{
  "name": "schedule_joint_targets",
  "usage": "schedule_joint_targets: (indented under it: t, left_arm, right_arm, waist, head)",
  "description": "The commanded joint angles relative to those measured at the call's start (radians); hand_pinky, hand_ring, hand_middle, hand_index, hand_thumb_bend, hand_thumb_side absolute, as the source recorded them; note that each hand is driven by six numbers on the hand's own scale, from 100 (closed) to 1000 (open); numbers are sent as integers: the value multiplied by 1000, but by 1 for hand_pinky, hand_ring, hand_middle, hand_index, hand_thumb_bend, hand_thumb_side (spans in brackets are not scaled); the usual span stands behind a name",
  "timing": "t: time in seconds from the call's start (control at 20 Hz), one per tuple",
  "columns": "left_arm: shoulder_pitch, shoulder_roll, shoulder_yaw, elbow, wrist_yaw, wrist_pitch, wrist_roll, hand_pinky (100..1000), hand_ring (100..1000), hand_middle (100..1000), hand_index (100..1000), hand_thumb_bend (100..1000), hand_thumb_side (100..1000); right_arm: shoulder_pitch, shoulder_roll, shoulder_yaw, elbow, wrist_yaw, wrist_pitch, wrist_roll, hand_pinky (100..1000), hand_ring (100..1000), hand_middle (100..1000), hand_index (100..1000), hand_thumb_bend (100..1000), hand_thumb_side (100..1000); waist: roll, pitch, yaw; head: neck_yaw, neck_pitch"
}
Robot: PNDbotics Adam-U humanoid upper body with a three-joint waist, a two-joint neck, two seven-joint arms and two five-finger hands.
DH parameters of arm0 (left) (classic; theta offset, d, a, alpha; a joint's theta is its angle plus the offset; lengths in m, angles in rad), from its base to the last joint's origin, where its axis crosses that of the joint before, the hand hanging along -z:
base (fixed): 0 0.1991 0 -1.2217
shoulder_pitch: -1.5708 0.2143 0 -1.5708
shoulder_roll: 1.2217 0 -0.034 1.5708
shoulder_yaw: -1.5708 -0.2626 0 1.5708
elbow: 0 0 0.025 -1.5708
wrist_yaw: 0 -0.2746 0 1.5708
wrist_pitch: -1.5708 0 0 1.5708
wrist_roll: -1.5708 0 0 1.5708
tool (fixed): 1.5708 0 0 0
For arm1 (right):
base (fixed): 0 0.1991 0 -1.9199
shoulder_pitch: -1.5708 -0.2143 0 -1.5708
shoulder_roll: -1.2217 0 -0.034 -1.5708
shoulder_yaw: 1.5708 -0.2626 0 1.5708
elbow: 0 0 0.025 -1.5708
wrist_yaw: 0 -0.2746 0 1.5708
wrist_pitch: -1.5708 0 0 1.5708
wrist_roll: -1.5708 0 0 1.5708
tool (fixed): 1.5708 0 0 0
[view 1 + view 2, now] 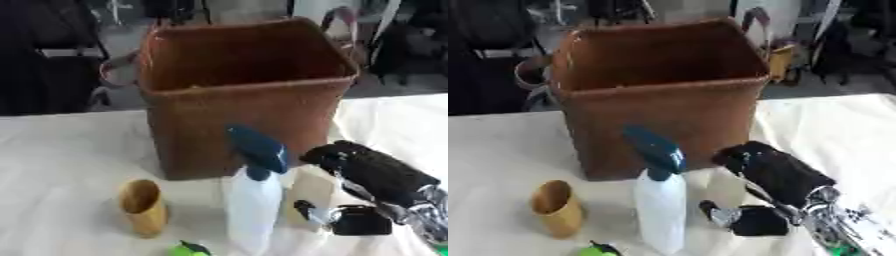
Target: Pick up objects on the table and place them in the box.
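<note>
Basket mouth gapes open from above; spray bottle (upright) and cup block its front

Both head eyes look down, close — sharing basket and table.

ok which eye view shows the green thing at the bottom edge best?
Neither eye view: about as much of the green thing clears the bottom edge in both, in front of the spray bottle. Each eye view shows only a sliver of it, cut by the frame.
</note>
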Motion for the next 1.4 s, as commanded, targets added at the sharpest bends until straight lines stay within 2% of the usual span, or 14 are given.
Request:
schedule_joint_targets:
  t: [0.05, 0.5, 0.8, 1.15, 1.4]
  left_arm:
    - [-12, 20, 6, -9, 4, -1, -3, 745, 721, 761, 688, 100, 916]
    - [-14, 20, 5, -9, 5, -1, -3, 744, 721, 762, 688, 100, 916]
    - [-16, 17, 4, -9, 6, -1, -6, 744, 721, 762, 688, 100, 916]
    - [-18, 17, 4, -9, 6, -2, -5, 744, 722, 763, 688, 100, 916]
    - [-18, 16, 4, -9, 7, -2, -6, 743, 722, 763, 687, 100, 916]
  right_arm:
    - [-16, -10, -4, 1, 18, -12, 14, 994, 954, 913, 981, 389, 977]
    - [-3, -12, 0, 15, 26, -31, 30, 998, 959, 913, 983, 391, 977]
    - [-4, -5, -7, 55, 31, -36, 4, 988, 947, 913, 988, 408, 978]
    - [-3, 1, -36, 90, -67, -18, -48, 969, 931, 916, 995, 406, 993]
    - [-2, 2, -36, 124, -54, -30, -57, 984, 945, 923, 998, 423, 996]
  waist:
    - [1, -18, 1]
    - [1, -17, 2]
    - [2, -14, 3]
    - [0, -11, 3]
    - [-2, -10, 5]
  head:
    - [-4, -10]
    - [-6, -16]
    - [-6, -20]
    - [9, -10]
    - [10, -12]
